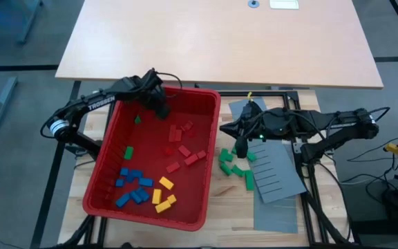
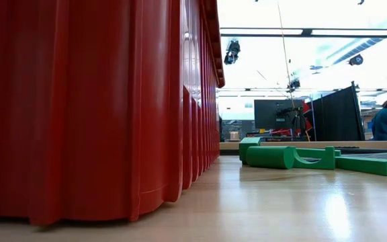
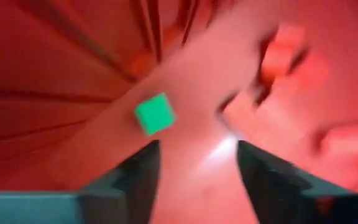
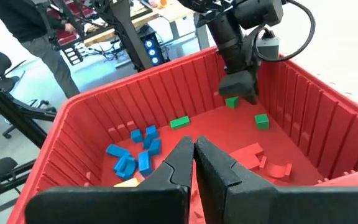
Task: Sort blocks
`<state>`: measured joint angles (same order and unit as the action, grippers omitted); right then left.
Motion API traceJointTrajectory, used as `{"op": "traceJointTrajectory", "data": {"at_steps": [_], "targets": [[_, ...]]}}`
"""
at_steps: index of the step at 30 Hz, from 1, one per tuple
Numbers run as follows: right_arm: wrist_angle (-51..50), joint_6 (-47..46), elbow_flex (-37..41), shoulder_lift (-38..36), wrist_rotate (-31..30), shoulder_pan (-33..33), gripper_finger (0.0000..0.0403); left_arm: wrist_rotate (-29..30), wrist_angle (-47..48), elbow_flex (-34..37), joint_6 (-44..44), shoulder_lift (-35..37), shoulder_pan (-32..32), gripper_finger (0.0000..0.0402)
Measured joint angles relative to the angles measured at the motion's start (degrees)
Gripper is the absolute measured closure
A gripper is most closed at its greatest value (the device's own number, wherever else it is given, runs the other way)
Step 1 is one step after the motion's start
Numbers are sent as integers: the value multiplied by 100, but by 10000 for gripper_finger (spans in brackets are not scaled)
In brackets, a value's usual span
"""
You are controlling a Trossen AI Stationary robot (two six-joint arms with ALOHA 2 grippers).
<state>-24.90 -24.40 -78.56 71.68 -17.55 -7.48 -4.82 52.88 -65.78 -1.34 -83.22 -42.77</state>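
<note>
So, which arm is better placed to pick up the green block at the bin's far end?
Left. Its open pincer is inside the bin, right by that green block.

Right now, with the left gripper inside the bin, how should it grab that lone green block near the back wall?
Come straight down with the left gripper, its open fingers closing across the green block on two opposite flat sides. It lies alone on the red bin floor, clear of the ribbed wall.
</note>
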Motion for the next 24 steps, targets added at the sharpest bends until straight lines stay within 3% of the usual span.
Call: {"op": "traceJointTrajectory", "data": {"at_steps": [5,6,13,24], "targets": [[-1,152,0,0,149,4,403,-189,-740,-2,-1310,-5,141,365],[-3,160,0,0,183,4,403,-184,-808,-4,-1539,-15,153,383],[-7,327,0,0,453,2,403,382,-486,-4,-2695,-246,235,401],[-9,568,0,-2,857,2,403,1293,-682,-34,-3259,-871,555,401]]}}
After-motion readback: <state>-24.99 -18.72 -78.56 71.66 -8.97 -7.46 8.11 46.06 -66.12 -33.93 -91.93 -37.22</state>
